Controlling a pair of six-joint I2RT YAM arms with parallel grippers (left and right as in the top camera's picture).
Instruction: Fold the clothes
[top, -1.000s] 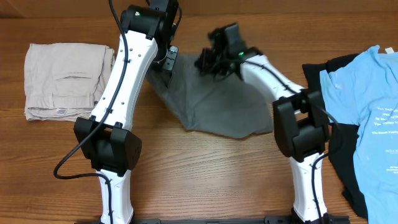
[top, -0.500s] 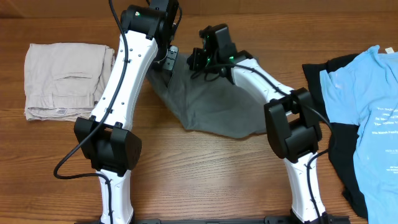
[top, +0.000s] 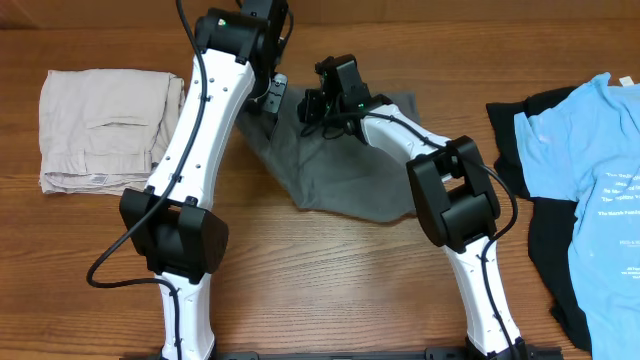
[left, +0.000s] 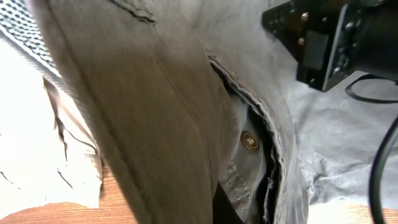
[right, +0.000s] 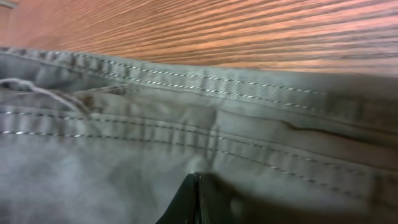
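Overhead: one grey shorts (top: 330, 180) mid-table, with the left gripper (top: 272, 98) and right gripper (top: 318, 100) at its far edge. One beige shorts (top: 100, 125), one blue T-shirt (top: 590, 160) and one black garment (top: 545, 240) lie aside. Left wrist: cloth fills the view, so I cannot tell the grip. Right wrist: jaws shut and empty, resting near the waistband (right: 205, 81). The bite looks shallow and may slip, spoiling the fold.

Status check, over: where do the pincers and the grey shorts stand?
Right pincer shut and empty on grey shorts, near a stitched edge. Left pincer buried in cloth, state unclear. Shorts rumpled mid-table, not yet folded. Beige shorts, T-shirt off to the sides.
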